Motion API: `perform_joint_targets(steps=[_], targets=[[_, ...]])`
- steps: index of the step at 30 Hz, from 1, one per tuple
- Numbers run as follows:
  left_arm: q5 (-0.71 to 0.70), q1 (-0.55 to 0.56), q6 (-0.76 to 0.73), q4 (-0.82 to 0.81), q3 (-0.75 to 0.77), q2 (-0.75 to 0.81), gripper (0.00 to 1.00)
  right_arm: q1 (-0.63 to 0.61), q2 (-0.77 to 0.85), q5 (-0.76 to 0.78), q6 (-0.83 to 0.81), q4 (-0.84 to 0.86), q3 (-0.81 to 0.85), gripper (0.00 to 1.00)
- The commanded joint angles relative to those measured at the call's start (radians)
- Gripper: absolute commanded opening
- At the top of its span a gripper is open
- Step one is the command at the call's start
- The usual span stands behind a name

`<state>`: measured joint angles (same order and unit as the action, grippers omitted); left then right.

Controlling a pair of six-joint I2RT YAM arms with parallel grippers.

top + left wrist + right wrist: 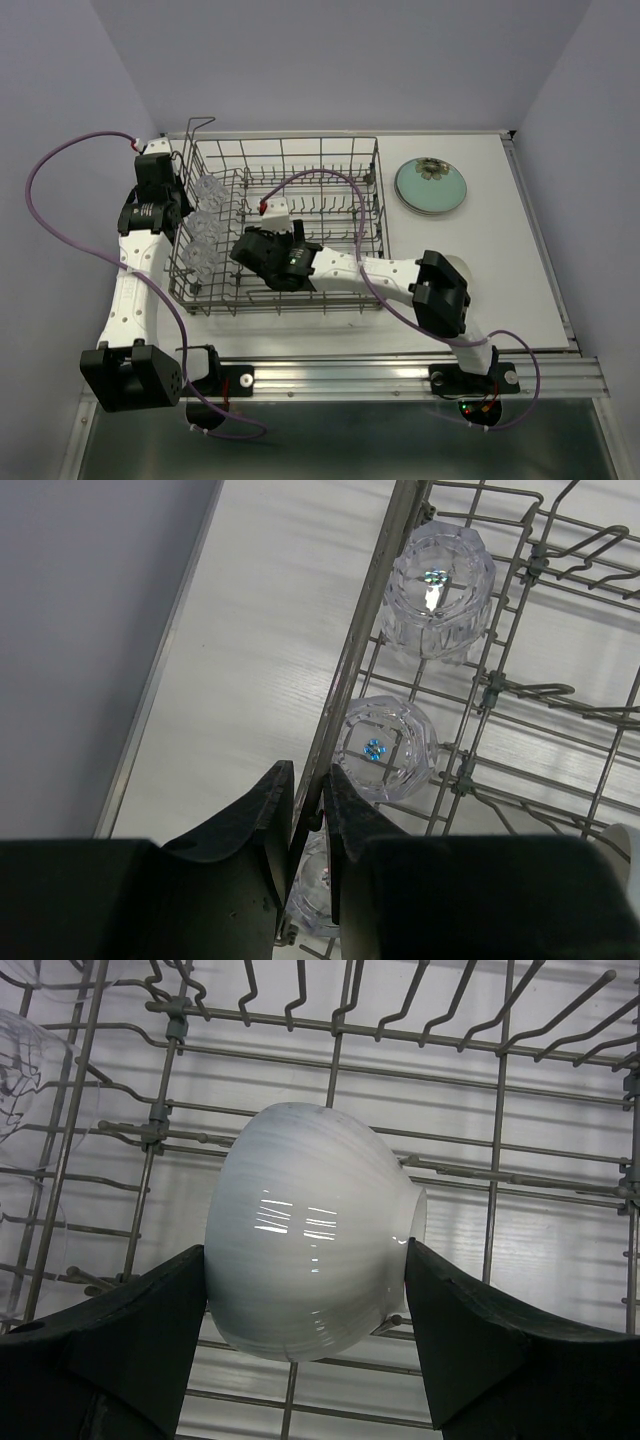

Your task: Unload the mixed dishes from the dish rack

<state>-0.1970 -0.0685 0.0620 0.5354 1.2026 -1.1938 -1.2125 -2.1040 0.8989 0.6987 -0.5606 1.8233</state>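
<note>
The grey wire dish rack [300, 150] stands on the left part of the table. My left gripper [182, 212] is at its left side, shut on the rack's rim wire [345, 685], as the left wrist view [310, 776] shows. Three clear glasses [205, 225] stand in a row just inside that rim; they also show in the left wrist view [440, 580]. My right gripper [250, 252] reaches into the rack and is shut on a white bowl [305, 1265] that lies on its side on the tines, a finger [140, 1340] touching each side. A pale green plate [430, 186] lies on the table, right of the rack.
A white rounded thing [458, 263] sits on the table, partly hidden behind my right arm's elbow. Upright tines [420, 1000] surround the bowl. Purple cables loop over the rack [320, 178] and left of the left arm. Walls close the table at the back and sides.
</note>
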Motion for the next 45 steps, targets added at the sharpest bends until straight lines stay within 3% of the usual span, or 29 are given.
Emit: perform_joint_targets(steps=[1,6,16,22,25,34,35,40,44,45], targets=[[-0.048,-0.008,0.032,-0.045,0.000,0.051,0.21,-0.005,0.124,0.124,-0.039,0.001,0.031,0.01],[-0.044,-0.007,0.030,-0.043,0.005,0.048,0.22,-0.005,0.182,0.120,-0.087,0.031,0.018,0.01],[-0.029,-0.008,0.033,-0.034,0.020,0.057,0.79,-0.005,0.242,0.118,-0.134,0.090,-0.012,0.01],[0.011,-0.007,0.035,-0.011,0.061,0.066,0.98,0.024,0.305,-0.024,-0.159,0.162,-0.071,0.01],[0.042,-0.008,0.039,0.014,0.109,0.086,0.99,0.094,0.367,-0.233,-0.130,0.220,-0.125,0.01],[0.371,-0.005,0.107,0.045,0.362,0.092,0.99,0.278,0.528,-0.514,-0.090,0.395,-0.312,0.01],[0.469,-0.005,0.111,0.034,0.364,0.094,0.99,0.295,0.567,-0.537,-0.090,0.418,-0.335,0.01],[0.700,0.018,0.193,-0.133,0.252,0.131,0.99,0.477,0.656,-0.817,-0.019,0.537,-0.435,0.01],[0.734,0.120,0.255,-0.260,0.137,0.161,0.99,0.629,0.684,-1.052,0.073,0.629,-0.473,0.01],[0.737,0.151,0.265,-0.293,0.126,0.161,0.99,0.655,0.682,-1.175,0.120,0.681,-0.481,0.01]])
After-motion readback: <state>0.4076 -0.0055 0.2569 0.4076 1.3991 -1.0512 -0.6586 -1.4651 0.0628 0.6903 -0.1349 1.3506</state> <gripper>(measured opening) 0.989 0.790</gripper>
